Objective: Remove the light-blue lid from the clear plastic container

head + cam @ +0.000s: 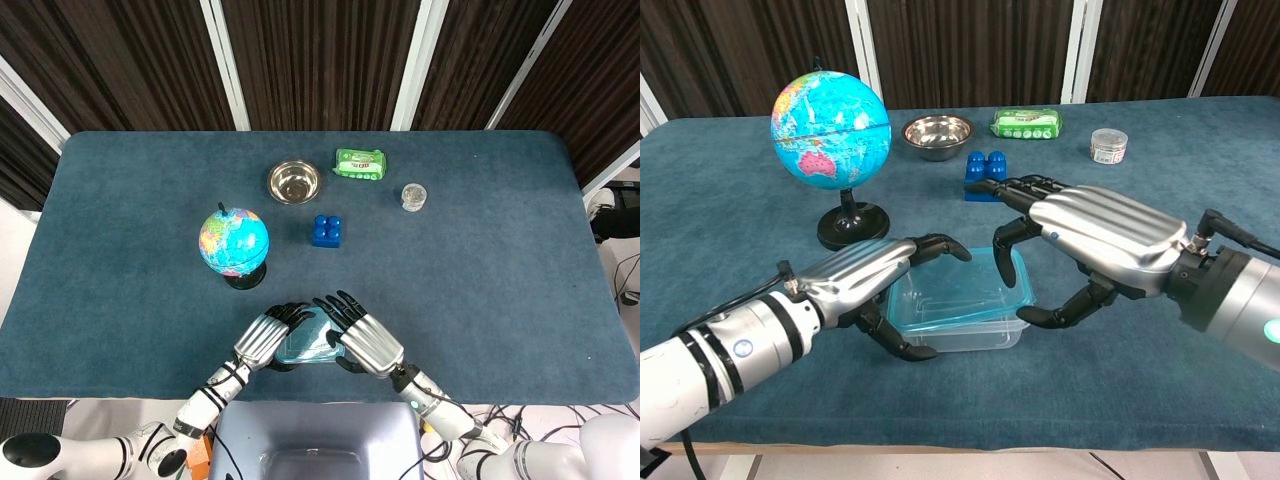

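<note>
The clear plastic container [958, 330] with its light-blue lid [952, 297] stands near the table's front edge, also seen in the head view [306, 342]. My left hand [855, 272] grips the container's left side, fingers curled over the lid's edge and thumb below. My right hand [1095, 240] holds the right side, fingers hooked over the lid's right rim and thumb under it. The lid looks slightly tilted, its right edge a little higher. From above, both hands [262, 338] [368, 342] cover only the sides of the box.
A globe [830, 115] on a black stand is behind my left hand. A blue brick [987, 166], steel bowl [938, 132], green packet [1027, 123] and small jar [1108, 144] lie further back.
</note>
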Controlling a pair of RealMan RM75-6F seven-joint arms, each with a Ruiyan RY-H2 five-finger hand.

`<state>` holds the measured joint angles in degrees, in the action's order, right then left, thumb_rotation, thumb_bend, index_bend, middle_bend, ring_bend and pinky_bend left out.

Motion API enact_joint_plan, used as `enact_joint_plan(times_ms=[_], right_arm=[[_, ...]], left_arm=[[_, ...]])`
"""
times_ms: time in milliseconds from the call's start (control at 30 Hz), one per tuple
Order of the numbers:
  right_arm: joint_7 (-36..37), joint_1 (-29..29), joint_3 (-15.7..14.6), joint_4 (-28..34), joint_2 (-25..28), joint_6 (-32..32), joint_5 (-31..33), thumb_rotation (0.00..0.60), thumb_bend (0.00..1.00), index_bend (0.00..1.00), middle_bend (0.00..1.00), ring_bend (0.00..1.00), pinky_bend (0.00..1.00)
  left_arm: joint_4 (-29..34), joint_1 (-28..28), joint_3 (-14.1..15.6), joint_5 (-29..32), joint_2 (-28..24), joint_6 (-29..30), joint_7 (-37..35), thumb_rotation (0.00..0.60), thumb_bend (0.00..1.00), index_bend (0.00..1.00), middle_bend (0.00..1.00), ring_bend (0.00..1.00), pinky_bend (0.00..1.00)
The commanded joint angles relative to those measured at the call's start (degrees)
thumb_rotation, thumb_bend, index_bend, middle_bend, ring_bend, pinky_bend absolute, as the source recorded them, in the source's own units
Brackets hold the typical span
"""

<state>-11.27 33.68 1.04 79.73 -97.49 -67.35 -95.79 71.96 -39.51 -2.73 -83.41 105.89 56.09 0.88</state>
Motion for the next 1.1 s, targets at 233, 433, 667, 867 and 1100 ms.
enact_joint_plan(times_ms=[233, 433, 667, 867, 1100], right_arm=[[2.47, 0.27, 0.26, -2.97, -1.68, -3.06, -2.29, 0.6, 0.25, 0.56, 0.0, 0.0, 0.0], [5.86, 0.61, -0.59, -8.85, -4.91, -5.26, -4.6, 0.6, 0.27, 0.57, 0.01, 0.0, 0.0], [6.06, 0.9, -1.29, -11.41, -6.88, -5.27, -5.2, 0.6, 0.36, 0.61, 0.03, 0.0, 0.0], [4.68, 0.81, -1.56, -12.19, -7.44, -5.22, -5.2, 0.6, 0.55, 0.66, 0.06, 0.0, 0.0], [3.98, 0.71, -1.81, -12.43, -6.64, -7.87, -7.01, 0.6, 0.58, 0.67, 0.07, 0.0, 0.0]], left_arm=[[0.37, 0.17, 0.09, -0.35, -0.4, 0.32, -0.33, 0.6, 0.21, 0.43, 0.35, 0.16, 0.26], [0.72, 0.37, 0.07, -0.48, -0.84, 0.67, -0.48, 0.6, 0.21, 0.43, 0.35, 0.16, 0.26], [1.26, 0.45, -0.09, -0.54, -1.45, 0.81, -1.08, 0.6, 0.21, 0.42, 0.35, 0.17, 0.26], [1.43, 0.54, 0.07, -1.16, -1.8, 1.27, -2.08, 0.6, 0.21, 0.4, 0.34, 0.17, 0.26], [1.46, 1.31, 0.32, -2.83, -2.24, 3.9, -4.13, 0.6, 0.21, 0.18, 0.19, 0.07, 0.17]])
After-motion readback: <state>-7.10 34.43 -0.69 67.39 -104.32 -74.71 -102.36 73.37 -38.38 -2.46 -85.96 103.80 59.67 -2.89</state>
